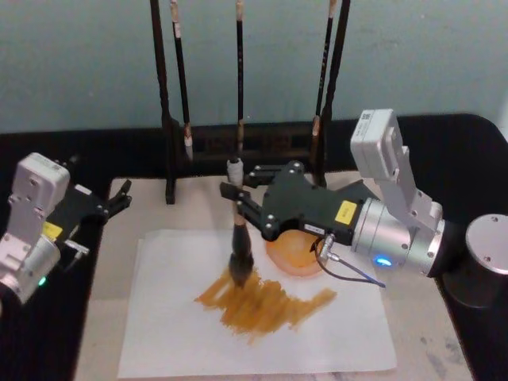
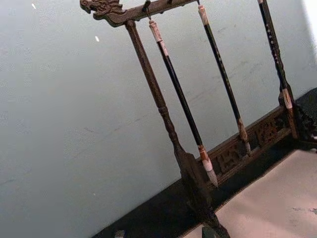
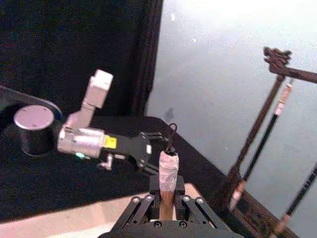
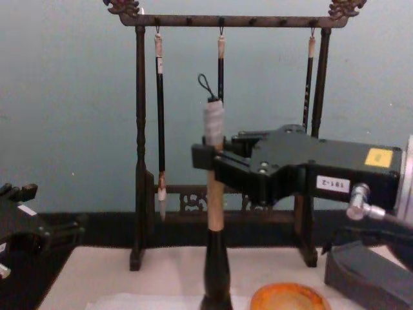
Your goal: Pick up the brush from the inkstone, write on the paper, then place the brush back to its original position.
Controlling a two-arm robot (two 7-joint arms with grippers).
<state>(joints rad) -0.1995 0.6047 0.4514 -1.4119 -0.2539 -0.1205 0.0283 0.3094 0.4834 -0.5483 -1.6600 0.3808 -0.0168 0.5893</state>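
My right gripper [image 1: 236, 198] is shut on the brush [image 1: 240, 238], gripping its pale wood handle and holding it upright. The bushy bristles press on the paper [image 1: 159, 333] at the left end of a patch of orange-brown strokes [image 1: 266, 302]. In the chest view the gripper [image 4: 210, 158] clamps the handle below the white-wrapped end [image 4: 213, 116] with its black loop. A dark grey slab [image 4: 368, 274], which I take for the inkstone, lies at the right. My left gripper [image 1: 119, 200] is parked open at the left, off the paper.
An orange dish [image 1: 292, 255] sits under my right gripper, touching the paper's far edge. A dark wooden rack [image 4: 226, 21] with thin black brushes [image 2: 181, 99] hanging from it stands behind. A cream mat [image 1: 147, 198] lies under the paper on a black table.
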